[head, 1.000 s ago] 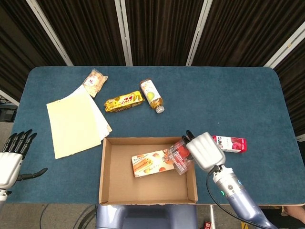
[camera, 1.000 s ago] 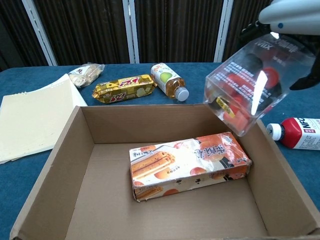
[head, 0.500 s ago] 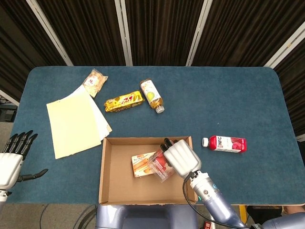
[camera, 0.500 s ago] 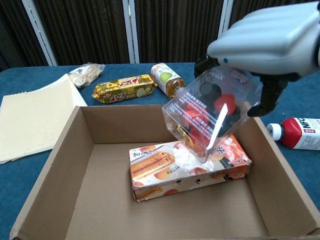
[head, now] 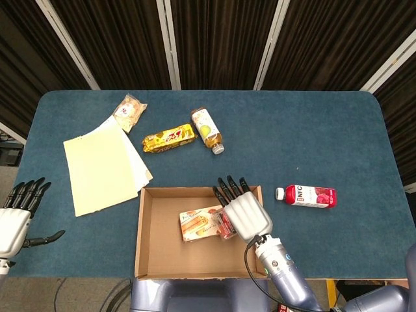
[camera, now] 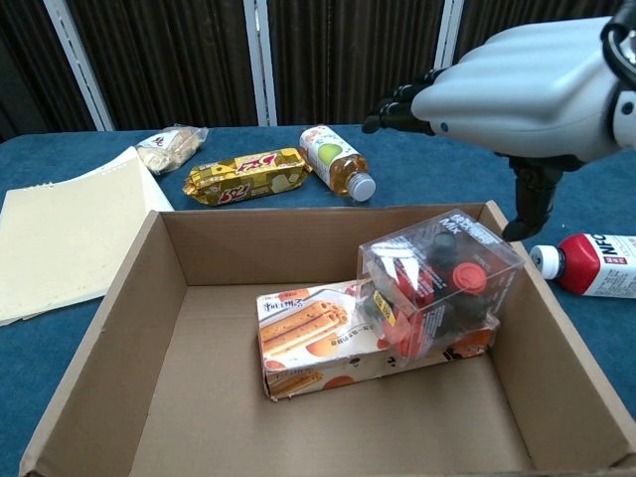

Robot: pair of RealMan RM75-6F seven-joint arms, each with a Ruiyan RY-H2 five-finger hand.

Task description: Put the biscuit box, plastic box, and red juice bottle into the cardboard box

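Released since half a second ago, the plastic box [camera: 439, 284] now rests on the biscuit box [camera: 328, 333] inside the cardboard box [camera: 94, 368]; the right hand [camera: 517, 84] hovers above, fingers spread and empty. The left hand [head: 16, 218] (off-table) stays open. Beside the carton lies the red juice bottle [head: 305, 195].

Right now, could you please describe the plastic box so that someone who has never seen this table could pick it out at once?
Look in the open cardboard box at the table's near edge. The plastic box sits on the right end of the biscuit box, below the right hand. It alone is see-through, showing red and black pieces inside.
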